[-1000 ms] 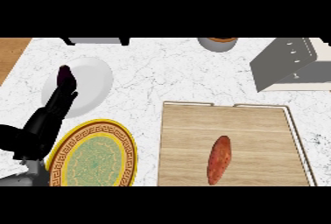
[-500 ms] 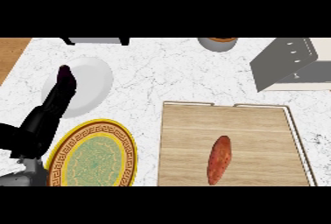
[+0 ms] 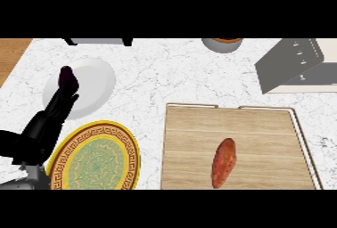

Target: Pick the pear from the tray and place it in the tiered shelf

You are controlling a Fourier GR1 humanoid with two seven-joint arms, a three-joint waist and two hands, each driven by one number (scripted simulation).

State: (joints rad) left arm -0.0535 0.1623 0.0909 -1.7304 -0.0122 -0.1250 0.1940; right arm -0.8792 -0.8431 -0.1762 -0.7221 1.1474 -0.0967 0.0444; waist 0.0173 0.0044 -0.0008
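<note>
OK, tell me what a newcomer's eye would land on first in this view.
Probably the reddish-brown elongated item lying alone on the wooden tray at lower right, though it looks more like a sweet potato than a pear. Next, the gold-rimmed patterned plate at lower left, with the left hand stretched over the white plate above it, its fingers straight. The grey tiered shelf sits at upper right.

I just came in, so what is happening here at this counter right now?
Nothing is being held yet. A long reddish-brown food item lies on the wooden tray, untouched; it looks more like a sweet potato than a pear. The robot's black left hand stretches with straight fingers over a plain white plate, beside a yellow-rimmed patterned plate. The grey tiered shelf stands behind the tray. The right hand is out of sight.
</note>
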